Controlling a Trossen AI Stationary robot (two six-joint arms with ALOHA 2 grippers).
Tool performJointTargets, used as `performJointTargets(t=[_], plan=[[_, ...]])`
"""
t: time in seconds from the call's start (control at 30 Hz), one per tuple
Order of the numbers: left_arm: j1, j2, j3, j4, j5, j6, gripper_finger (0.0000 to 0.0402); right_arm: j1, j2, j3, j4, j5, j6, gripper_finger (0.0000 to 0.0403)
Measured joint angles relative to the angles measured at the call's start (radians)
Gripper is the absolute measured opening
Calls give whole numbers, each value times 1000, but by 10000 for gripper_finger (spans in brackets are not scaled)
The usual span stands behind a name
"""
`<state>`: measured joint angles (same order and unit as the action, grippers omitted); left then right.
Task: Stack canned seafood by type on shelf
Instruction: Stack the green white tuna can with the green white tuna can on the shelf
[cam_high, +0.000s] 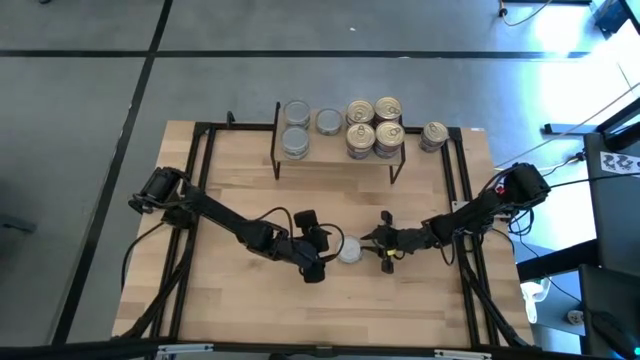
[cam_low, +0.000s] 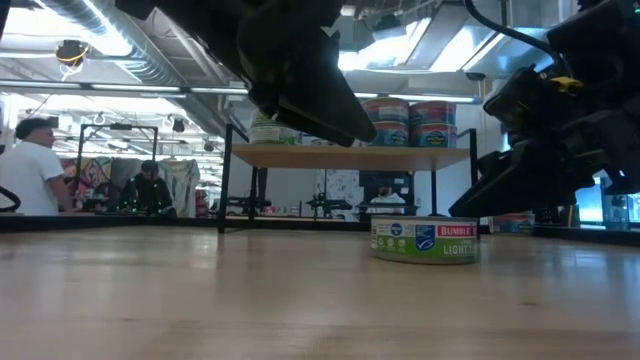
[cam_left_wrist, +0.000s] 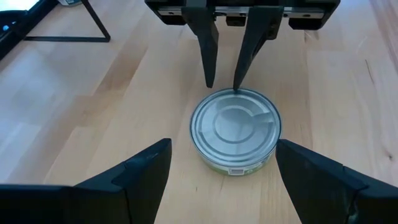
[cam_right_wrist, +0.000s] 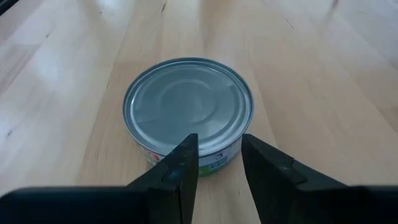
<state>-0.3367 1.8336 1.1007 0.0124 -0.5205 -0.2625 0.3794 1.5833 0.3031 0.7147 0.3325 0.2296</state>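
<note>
Between left hand (cam_high: 322, 252) and right hand (cam_high: 378, 243) — one silver-lidded can (cam_high: 350, 250).

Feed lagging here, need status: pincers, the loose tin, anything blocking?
Left pincer part open, facing silver-lid tin on table. Right pincer nearly closed, tips at tin's opposite rim, not gripping. Shelf holds the other tins but one. Path clear.

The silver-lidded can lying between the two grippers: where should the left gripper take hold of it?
Grip the can by its short round side wall, coming down from above. It sits flat, lid up, but the left gripper is not open wide enough to straddle it. The right gripper crowds the far rim.
</note>
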Motion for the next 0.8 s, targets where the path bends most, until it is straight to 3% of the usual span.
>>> performJointTargets(t=[0.8], plan=[[12, 0, 0, 0, 40, 146, 285, 1, 1, -1, -68, 31, 10, 127]])
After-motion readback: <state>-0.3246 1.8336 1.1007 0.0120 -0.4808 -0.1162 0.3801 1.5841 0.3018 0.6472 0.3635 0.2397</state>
